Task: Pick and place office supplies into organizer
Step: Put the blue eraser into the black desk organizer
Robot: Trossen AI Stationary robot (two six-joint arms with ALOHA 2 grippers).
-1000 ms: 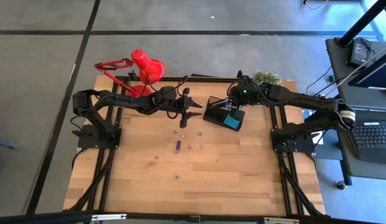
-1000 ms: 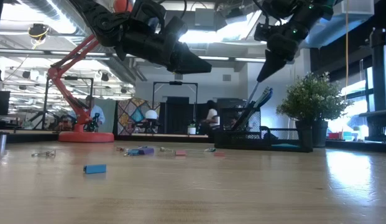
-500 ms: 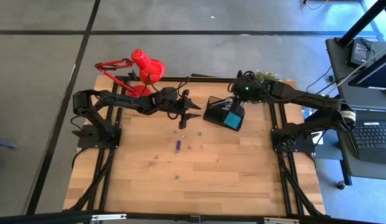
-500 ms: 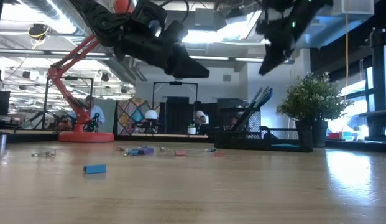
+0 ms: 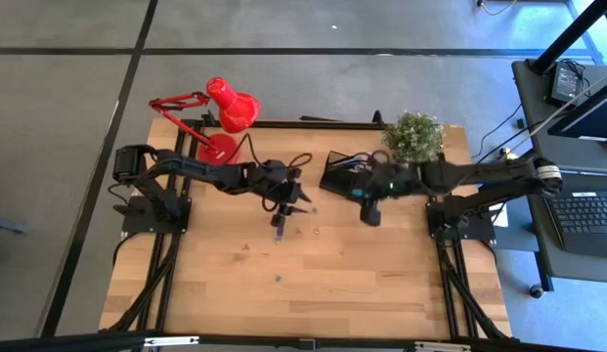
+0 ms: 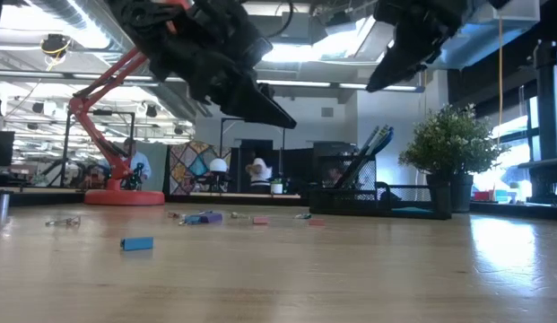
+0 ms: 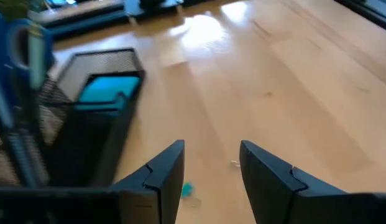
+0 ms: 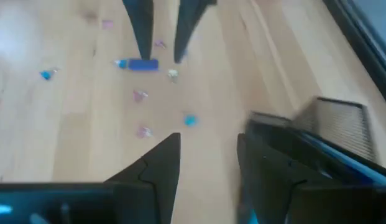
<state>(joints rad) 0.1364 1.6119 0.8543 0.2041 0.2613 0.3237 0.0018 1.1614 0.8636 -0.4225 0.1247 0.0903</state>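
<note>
The left gripper point(image 5: 296, 202) is hovering just left of centre in the high view, its two fingers spread with nothing between them, and it is sitting above and to the right of the purple marker point(image 5: 280, 226) lying loose on the wooden table point(image 5: 362, 284). That placement is making sense: the marker looks like the next pickup, and the open fingers are in the air just to the side of it. In the right wrist view those same fingers are pointing down beside the marker, with tiny clips point(image 8: 142, 95) scattered around it.

The right gripper point(image 5: 369, 213) is hanging just below the black mesh organizer point(image 5: 339, 174) at centre right, fingers parted and empty, seemingly clear of the box so the other arm gets room. The organizer is already holding the teal sticky-note pad point(image 7: 110, 89) and the blue-handled scissors point(image 7: 18, 50) standing upright, with pens point(image 6: 372, 144) leaning out of it in the low view. The red desk lamp point(image 5: 225, 112) and potted plant point(image 5: 413, 136) are standing along the upper edge, out of play.
</note>
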